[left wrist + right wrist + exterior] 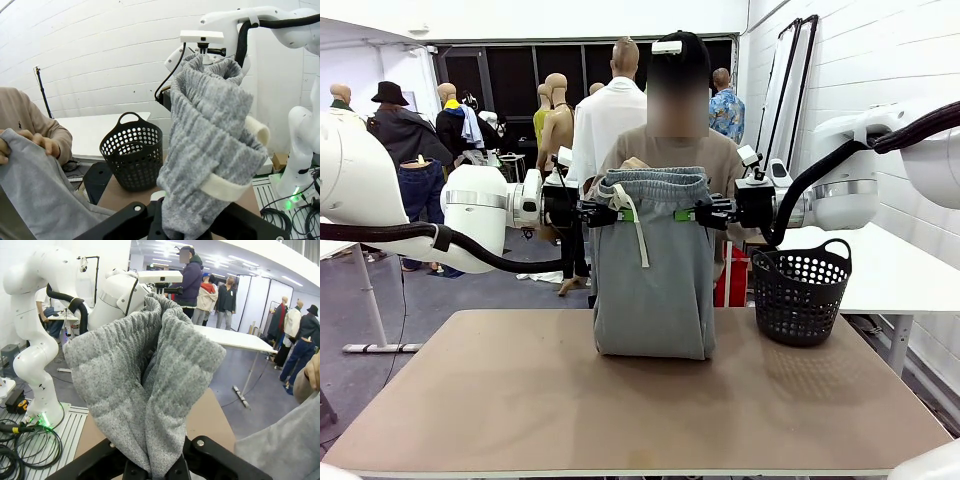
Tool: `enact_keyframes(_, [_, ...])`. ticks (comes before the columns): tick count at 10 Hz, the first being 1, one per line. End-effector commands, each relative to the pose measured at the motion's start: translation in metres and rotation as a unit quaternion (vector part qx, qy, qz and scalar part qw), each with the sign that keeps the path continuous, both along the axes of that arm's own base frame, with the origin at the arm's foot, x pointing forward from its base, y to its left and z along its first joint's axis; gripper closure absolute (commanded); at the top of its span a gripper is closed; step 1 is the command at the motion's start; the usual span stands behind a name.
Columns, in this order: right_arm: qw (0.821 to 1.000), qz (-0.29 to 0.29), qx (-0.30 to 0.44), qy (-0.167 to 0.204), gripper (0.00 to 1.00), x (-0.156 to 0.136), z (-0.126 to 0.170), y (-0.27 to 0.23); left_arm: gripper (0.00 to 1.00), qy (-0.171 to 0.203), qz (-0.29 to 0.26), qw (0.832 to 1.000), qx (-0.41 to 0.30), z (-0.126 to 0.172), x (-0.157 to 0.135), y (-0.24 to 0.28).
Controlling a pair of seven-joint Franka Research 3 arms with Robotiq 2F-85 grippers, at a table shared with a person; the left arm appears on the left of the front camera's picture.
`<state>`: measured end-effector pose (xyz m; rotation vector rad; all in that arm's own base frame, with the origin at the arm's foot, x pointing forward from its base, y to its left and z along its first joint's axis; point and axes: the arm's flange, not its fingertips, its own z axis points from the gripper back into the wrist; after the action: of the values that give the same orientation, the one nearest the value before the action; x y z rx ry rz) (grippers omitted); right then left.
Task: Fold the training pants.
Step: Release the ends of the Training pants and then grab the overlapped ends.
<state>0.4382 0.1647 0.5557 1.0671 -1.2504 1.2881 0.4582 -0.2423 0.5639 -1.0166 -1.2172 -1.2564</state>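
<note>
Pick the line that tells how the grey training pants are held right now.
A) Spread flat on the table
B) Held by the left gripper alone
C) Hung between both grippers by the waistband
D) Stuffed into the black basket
C: the left gripper and the right gripper are each shut on one side of the waistband, and the training pants hang down from them, apart from the black basket.

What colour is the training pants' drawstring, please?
White; the drawstring on the training pants shows best in the front view.
</note>
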Motion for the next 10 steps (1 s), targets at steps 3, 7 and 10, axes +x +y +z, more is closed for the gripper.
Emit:
enact_keyframes(3, [1.0, 0.006, 0.003, -0.002, 1.0, -0.0019, 0.0025, 0.0013, 1.0, -0.012, 0.003, 1.0, -0.012, 0.0008, -0.0045, -0.0005])
enact_keyframes(7, [1.0, 0.006, 0.003, -0.002, 1.0, -0.0019, 0.0025, 0.0013, 1.0, -0.012, 0.003, 1.0, -0.012, 0.0008, -0.0045, -0.0005])
enact_keyframes(10, [1.0, 0.006, 0.003, -0.002, 1.0, -0.0019, 0.0025, 0.0013, 1.0, -0.012, 0.003, 1.0, -0.012, 0.0008, -0.0045, -0.0005])
